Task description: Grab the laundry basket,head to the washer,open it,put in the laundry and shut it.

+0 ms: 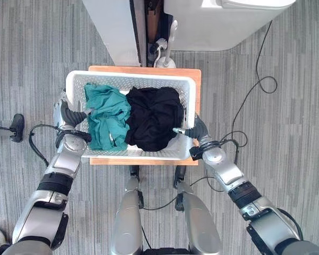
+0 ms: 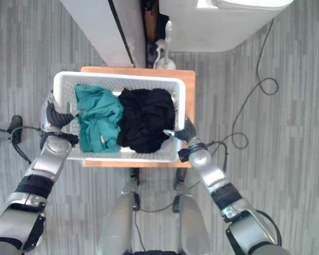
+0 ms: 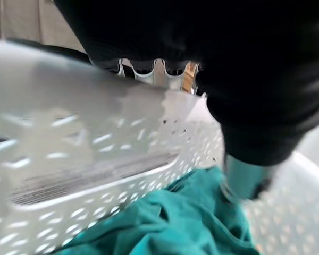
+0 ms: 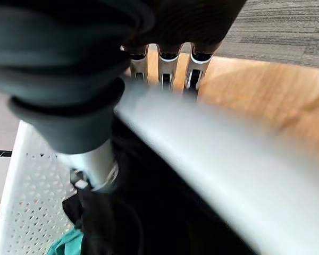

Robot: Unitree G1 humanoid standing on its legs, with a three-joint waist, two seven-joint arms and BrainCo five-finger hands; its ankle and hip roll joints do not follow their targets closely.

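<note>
White perforated laundry basket [image 1: 187,90], teal and black clothes inside, fingers of both hands starting to close around its rims.

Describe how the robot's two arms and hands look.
Both arms are silver-grey jointed shells with black bands near the forearm. The left hand and right hand wear dark ribbed covers over the thumbs; silver fingers show past them. Thin black cables run by the wrists.
</note>
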